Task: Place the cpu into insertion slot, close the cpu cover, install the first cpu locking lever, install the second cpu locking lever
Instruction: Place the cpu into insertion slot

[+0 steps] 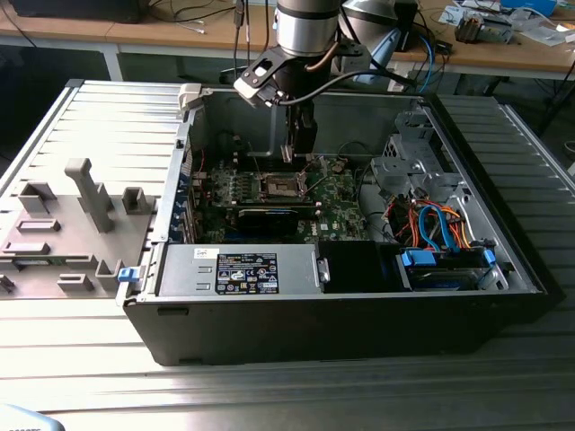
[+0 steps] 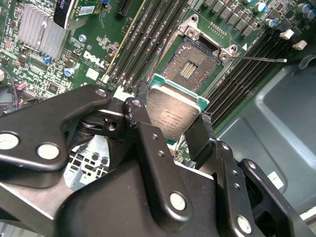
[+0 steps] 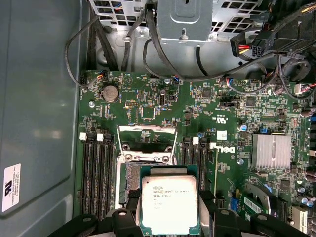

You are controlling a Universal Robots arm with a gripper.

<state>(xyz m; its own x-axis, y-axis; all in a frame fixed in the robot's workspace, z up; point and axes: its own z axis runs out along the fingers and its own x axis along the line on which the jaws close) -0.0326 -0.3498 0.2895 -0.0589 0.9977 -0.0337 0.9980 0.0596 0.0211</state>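
Step in hand, as I judge it: setting chip into socket.
- To do well: keep chip (image 3: 169, 205) level, edges square to socket (image 2: 190, 66), lower straight down, no sliding across contacts, no tilt on release.
- Lid (image 3: 146, 128) looks swung up, out of path.
- Gripper (image 2: 170, 118) closed to chip's width, fingers (image 2: 136, 111) pinching two opposite edges.
- Chip held above green board (image 3: 148, 103), close to socket, not yet seated.

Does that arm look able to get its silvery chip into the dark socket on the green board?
Probably yes: the tool holds the silvery square chip over the dark square socket, which lies uncovered, nothing between.
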